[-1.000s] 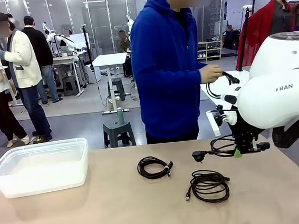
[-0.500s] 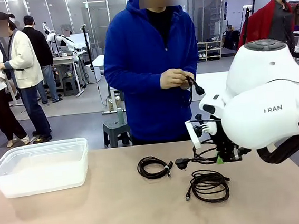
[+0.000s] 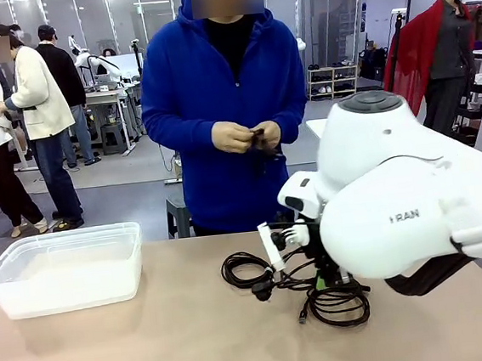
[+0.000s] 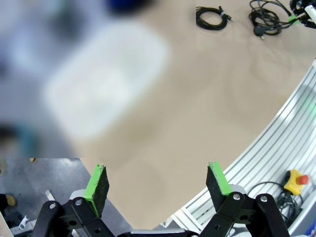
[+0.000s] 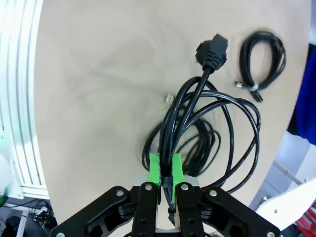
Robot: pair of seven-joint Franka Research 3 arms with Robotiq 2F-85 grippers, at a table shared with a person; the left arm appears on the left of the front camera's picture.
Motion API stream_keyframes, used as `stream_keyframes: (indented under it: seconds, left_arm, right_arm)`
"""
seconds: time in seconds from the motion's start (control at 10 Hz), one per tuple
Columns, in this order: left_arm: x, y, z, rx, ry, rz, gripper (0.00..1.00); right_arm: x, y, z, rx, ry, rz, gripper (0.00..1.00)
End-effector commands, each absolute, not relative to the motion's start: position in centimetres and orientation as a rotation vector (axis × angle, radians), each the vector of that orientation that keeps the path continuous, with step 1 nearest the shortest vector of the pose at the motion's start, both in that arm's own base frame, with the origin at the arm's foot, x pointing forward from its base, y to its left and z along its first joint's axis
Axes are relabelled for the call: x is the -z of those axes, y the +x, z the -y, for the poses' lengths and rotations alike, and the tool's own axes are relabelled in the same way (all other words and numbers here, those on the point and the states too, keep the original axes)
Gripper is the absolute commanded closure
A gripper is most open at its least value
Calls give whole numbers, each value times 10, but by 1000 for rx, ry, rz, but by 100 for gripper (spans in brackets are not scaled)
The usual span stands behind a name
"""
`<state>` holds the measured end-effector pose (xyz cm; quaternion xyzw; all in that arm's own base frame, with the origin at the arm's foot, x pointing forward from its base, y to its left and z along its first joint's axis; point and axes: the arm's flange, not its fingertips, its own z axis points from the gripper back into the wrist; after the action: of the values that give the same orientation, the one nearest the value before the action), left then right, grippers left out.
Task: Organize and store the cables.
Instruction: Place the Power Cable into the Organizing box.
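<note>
**Right gripper**: green pads pinched together on a bunch of strands of the power cable. Gripping several strands at once probably keeps the loops in one bundle. The chunky plug hangs free at 12 o'clock of the pads in the right wrist view. In the front view the bundle is well above the table, so the cable looks lifted and carried rather than dragged.

**Other cables:** the tied coil lies flat at about 10 o'clock of the right gripper in the front view, clear of it. The loose coil lies directly beneath the gripper, at 6 o'clock. I cannot tell whether the hanging loops touch it.

**Bin**: clear plastic, at 9 o'clock on the table, well apart from all the cables. It is the likely store, and a carry towards 9 o'clock looks like the step in hand.

**Left gripper**: fingers wide apart, holding nothing, above the near table edge, so it looks parked out of the way.

**Person's hands**: together at chest height at 12 o'clock, working something small and dark, possibly another cord.

**Risk:** trailing loops may snag the loose coil.
</note>
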<state>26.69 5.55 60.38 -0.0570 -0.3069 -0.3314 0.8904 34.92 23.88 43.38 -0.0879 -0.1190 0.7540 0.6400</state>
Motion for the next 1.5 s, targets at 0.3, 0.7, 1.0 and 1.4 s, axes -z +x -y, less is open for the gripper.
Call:
stream_keyframes:
  seconds: [0.3,0.7,1.0,1.4]
  left_arm:
    - [-604,266,-56,699,-115,637,0]
    - [-604,266,-56,699,-115,637,0]
    - [-604,266,-56,699,-115,637,0]
    - [-604,266,-56,699,-115,637,0]
  right_arm:
    - [-418,344,-311,-1805,-190,249,100]
    - [-394,347,-336,-1852,-99,212,100]
    - [-383,351,-342,-1854,-9,267,100]
    - [-355,355,-354,-1866,53,221,100]
